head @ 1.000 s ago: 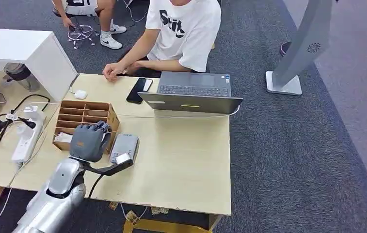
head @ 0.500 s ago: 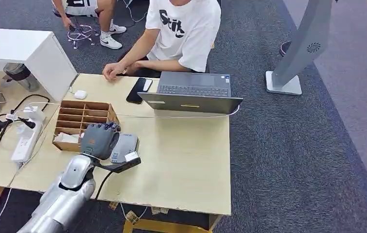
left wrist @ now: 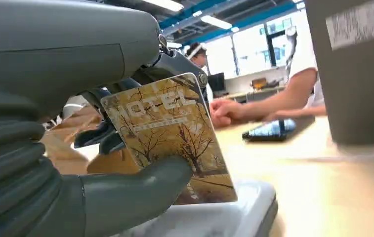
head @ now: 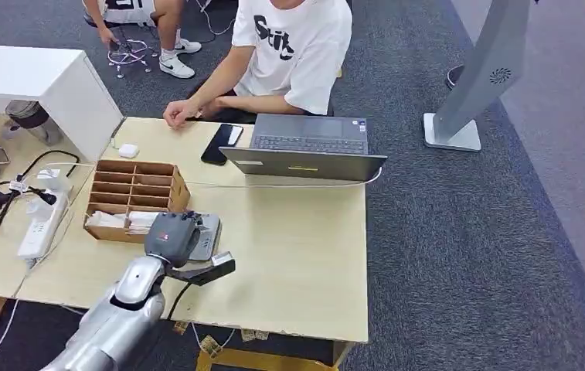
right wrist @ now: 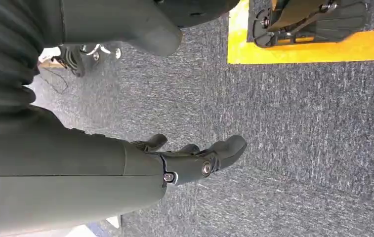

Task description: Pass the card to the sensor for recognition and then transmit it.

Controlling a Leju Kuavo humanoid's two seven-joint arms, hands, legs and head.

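1. Holding the card (left wrist: 172, 143) over the sensor (head: 205, 229) is the step in hand: the left hand (head: 169, 236) pinches the card between its thumb (left wrist: 130, 195) and the darker fingers (left wrist: 96, 136) behind it, printed face toward the wrist camera.
2. The sensor, a flat grey pad, lies on the tabletop (head: 297, 247) near the front edge, toward the left corner, just beside the wooden card box (head: 133, 193).
3. In the left wrist view the card stands upright, its lower edge just above or on the sensor's pale top (left wrist: 234, 212); contact cannot be confirmed.
4. The right hand (right wrist: 194, 160) hangs over carpet, well apart from the table, fingers loosely curled and holding nothing.
5. A person (head: 293, 46) sits at the far edge behind a laptop (head: 304, 151), hands (head: 185, 112) resting on the tabletop near a phone (head: 219, 143).
6. Judgement: recognition is in progress or about to begin; transmission is not yet done.
7. Judgement: the next move calls for a firm pinch while the card is kept upright at the sensor until it is read. A loose hold risks dropping the card onto the sensor.
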